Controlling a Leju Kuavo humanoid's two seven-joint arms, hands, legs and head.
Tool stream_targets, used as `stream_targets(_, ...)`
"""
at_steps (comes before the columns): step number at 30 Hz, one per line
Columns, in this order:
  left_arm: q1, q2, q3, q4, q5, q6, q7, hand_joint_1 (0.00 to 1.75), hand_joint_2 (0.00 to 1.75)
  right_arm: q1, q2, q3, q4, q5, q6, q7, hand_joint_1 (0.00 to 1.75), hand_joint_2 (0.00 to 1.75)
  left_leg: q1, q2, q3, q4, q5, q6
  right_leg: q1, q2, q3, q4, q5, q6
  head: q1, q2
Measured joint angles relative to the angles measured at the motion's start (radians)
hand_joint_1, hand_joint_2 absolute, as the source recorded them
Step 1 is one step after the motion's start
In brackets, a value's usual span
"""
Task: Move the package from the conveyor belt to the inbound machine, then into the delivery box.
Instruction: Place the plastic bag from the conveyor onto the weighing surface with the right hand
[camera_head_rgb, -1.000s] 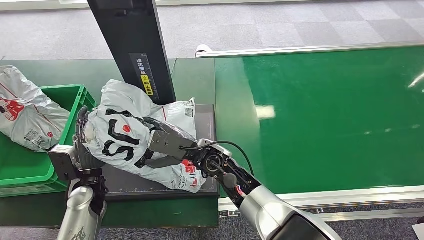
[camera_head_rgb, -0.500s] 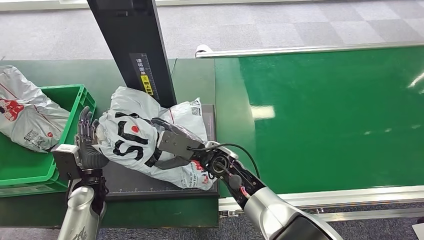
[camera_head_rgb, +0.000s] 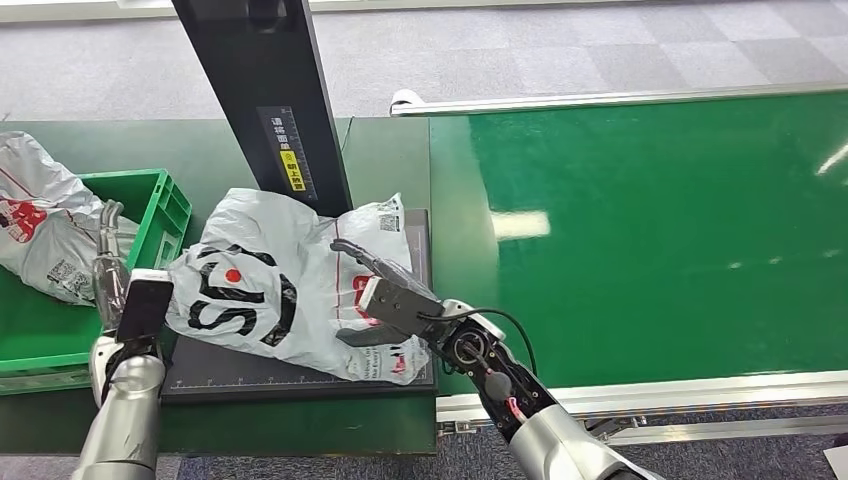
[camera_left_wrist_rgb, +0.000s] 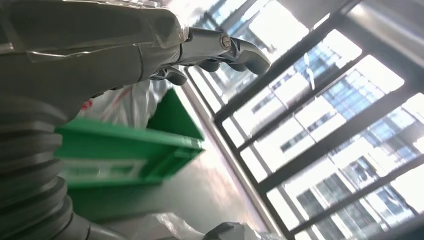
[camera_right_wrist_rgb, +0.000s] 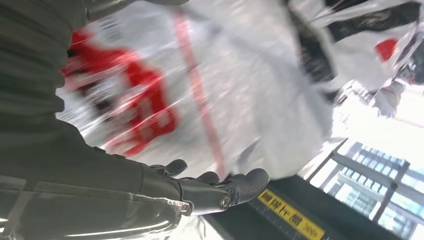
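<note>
The bag (camera_head_rgb: 290, 290) lies slantwise on the machine plate (camera_head_rgb: 300, 372), touching the open, empty right hand (camera_head_rgb: 385, 292); the left hand (camera_head_rgb: 108, 262), also empty, hovers over the bin (camera_head_rgb: 160, 200).

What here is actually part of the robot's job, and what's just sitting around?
Part of the job:
- white package on the inbound machine's platform
- green conveyor belt
- green delivery box
- left hand, right hand

Just there:
- bagged parcel already in the box
- grey carpet floor

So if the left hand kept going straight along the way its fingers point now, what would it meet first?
Most likely the grey package lying in the green box: the left hand points up and away over the box's near corner, fingers apart, holding nothing. Depth is hard to judge; it may pass above.
</note>
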Motion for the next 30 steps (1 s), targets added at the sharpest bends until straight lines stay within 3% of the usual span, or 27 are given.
stream_targets(5, -0.011, 0.040, 0.024, -0.022, -0.015, 0.026, -0.005, 0.00, 1.75, 0.076, -0.039, -0.055, -0.063, -0.020, 0.004, -0.029, 0.00, 1.75, 0.000, -0.001, 0.000, 0.000, 0.000, 0.000, -0.001, 0.000, 0.000, 0.000, 0.000, 0.000, 0.000, 0.000)
stream_targets(11, -0.010, 0.050, 0.028, -0.047, -0.016, 0.029, -0.011, 0.00, 1.75, 0.128, -0.066, -0.090, -0.100, -0.028, 0.006, -0.037, 0.00, 1.75, -0.001, 0.000, 0.000, 0.000, 0.000, 0.000, -0.001, 0.000, 0.000, 0.000, 0.000, 0.000, 0.000, 0.000)
stream_targets(18, -0.004, 0.069, -0.019, -0.127, -0.037, 0.040, -0.021, 0.00, 1.75, 0.242, -0.109, -0.148, -0.175, -0.047, 0.007, -0.052, 0.00, 1.75, -0.001, -0.001, -0.001, 0.000, 0.000, 0.000, -0.001, 0.000, 0.000, 0.000, 0.000, 0.000, 0.000, 0.000)
stream_targets(28, -0.018, 0.144, -0.089, -0.235, -0.166, 0.102, 0.055, 0.00, 1.75, 0.317, -0.126, -0.183, -0.234, -0.034, 0.017, -0.053, 0.00, 1.75, -0.001, 0.000, 0.000, 0.000, 0.000, 0.000, 0.000, 0.000, 0.000, 0.000, 0.000, 0.000, 0.000, 0.000)
stream_targets(30, -0.021, 0.158, -0.096, -0.235, -0.264, 0.146, 0.089, 0.00, 1.75, 0.322, -0.127, -0.186, -0.241, -0.033, 0.017, -0.053, 0.00, 1.75, -0.001, 0.000, 0.000, 0.000, 0.000, 0.000, 0.000, 0.000, 0.000, 0.000, 0.000, 0.000, 0.000, 0.000)
